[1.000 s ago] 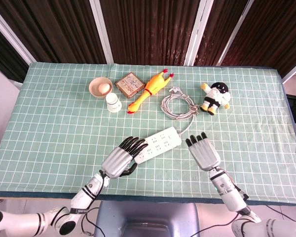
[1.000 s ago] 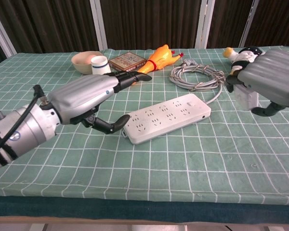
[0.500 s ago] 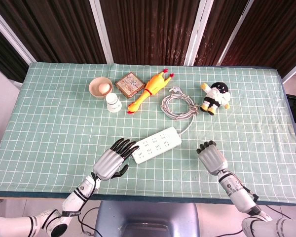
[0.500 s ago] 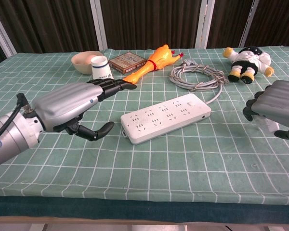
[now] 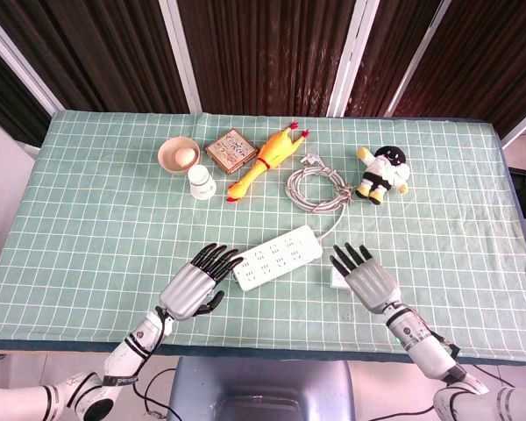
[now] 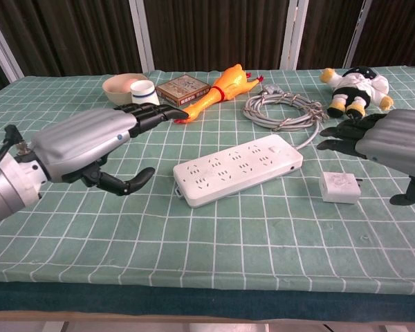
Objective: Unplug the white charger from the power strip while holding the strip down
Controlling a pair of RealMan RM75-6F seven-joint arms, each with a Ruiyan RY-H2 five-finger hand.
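Observation:
The white power strip (image 5: 278, 256) lies diagonally on the green checked cloth, and nothing is plugged into its sockets (image 6: 238, 168). The white charger (image 6: 339, 187) lies loose on the cloth just right of the strip; in the head view the charger (image 5: 335, 278) peeks out at the left edge of my right hand. My right hand (image 5: 365, 276) hovers over it with fingers spread, holding nothing (image 6: 387, 142). My left hand (image 5: 195, 287) is open left of the strip's near end, a small gap away from it (image 6: 90, 142).
Along the far side stand a bowl with an egg (image 5: 179, 155), a white cup (image 5: 202, 184), a small box (image 5: 231, 149), a rubber chicken (image 5: 265, 161), the strip's coiled cable (image 5: 316, 186) and a plush doll (image 5: 384, 174). The table's front edge is close behind both hands.
My right hand, which held the charger, lowered it, let it go on the cloth and spread its fingers. My left hand drew back leftward off the strip.

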